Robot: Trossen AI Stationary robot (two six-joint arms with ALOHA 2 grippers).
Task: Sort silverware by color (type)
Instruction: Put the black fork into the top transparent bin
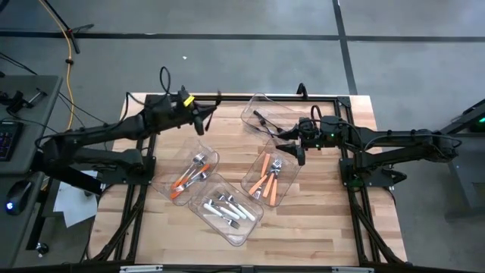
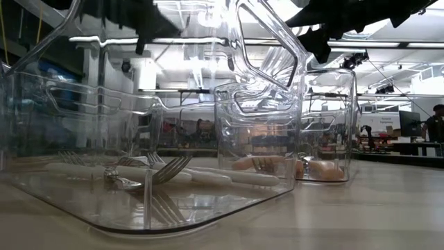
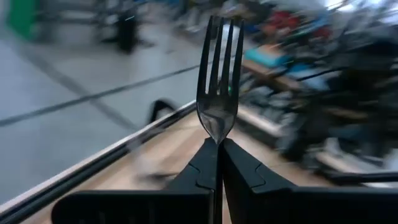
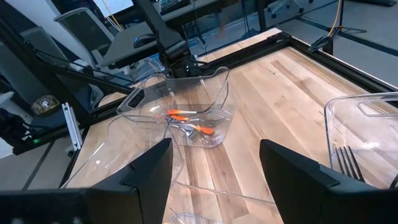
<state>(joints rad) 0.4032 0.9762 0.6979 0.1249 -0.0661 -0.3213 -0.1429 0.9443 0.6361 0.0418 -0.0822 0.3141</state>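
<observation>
- With my left gripper [image 3: 219, 149] raised over the far left part of the wooden table [image 1: 318, 227], I pinch a dark all-black fork [image 3: 219, 81] by its neck, fingers pressed tight together on it, tines pointing away from my wrist.
- Seen from above, that left gripper [image 1: 203, 114] sits near the table's far edge, beside a tilted clear plastic bin [image 1: 254, 114] at the far middle.
- My right gripper [image 1: 301, 152] hovers over the table's right half, between the tilted bin and the bin of orange-handled cutlery [image 1: 267, 180]; its fingers [image 4: 149, 171] are spread wide with nothing between them.
- Three more clear rectangular bins lie flat on the table: one near the left [image 1: 170, 176] holds a mix of orange-handled and silver pieces [image 1: 189, 174], the nearest one [image 1: 246, 227] holds white-handled silverware [image 1: 227, 208], and the right one [image 1: 288, 186] holds the orange-handled set.
- From table height, white-handled forks [image 2: 139, 173] lie in the closest bin.
</observation>
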